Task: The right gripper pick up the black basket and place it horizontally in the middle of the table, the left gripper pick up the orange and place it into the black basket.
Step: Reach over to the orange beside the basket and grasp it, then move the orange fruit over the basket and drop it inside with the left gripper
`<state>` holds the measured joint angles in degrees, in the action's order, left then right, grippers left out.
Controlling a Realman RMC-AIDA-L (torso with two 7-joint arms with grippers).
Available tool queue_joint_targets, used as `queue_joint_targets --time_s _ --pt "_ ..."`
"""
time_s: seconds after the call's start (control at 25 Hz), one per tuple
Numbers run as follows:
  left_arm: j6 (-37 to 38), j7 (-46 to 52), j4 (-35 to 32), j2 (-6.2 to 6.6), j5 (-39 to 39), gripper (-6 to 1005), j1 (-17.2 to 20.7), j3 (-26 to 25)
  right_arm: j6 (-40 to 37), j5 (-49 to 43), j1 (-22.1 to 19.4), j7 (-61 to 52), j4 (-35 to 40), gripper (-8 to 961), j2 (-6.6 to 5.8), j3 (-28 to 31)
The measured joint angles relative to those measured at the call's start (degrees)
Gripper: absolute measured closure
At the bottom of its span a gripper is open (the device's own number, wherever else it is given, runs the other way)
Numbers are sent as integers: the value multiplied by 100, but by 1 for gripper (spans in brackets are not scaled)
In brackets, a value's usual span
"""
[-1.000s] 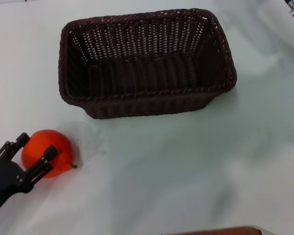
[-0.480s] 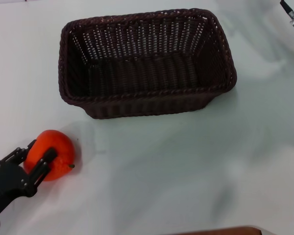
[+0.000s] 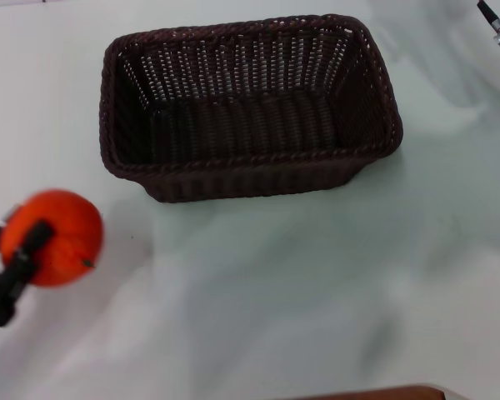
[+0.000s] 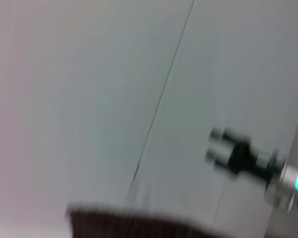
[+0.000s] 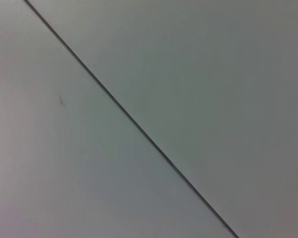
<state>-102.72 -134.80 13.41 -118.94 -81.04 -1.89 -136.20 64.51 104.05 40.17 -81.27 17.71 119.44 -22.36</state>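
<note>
Now left tool [image 3: 17, 258] clamps orange [image 3: 57, 236], raised off table [image 3: 317, 292].

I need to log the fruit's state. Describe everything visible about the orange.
The orange is round, bright orange-red and smooth-skinned, with a tiny dark stem speck on its right side. It sits at the table's left edge, clasped in the left tool, whose black ribbed fingers cross its lower left. It appears lifted, well apart from the black basket.
</note>
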Motion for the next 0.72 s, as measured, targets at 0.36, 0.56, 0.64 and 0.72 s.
queue_joint_targets --time_s 0.36,0.56,0.64,0.72 --pt "-750 1197 211 -192 15 729 -742 -1553 7 55 19 99 -91 187 3 18" --pt "101 1849 225 -268 1 769 -1673 -1634 38 61 24 108 -174 187 8 49" --pt "600 2134 241 -308 -21 786 -1992 -1475 47 63 29 112 -215 186 9 63" --pt "1100 2387 286 -369 -28 782 -2211 -1252 69 63 33 115 -248 186 9 47"
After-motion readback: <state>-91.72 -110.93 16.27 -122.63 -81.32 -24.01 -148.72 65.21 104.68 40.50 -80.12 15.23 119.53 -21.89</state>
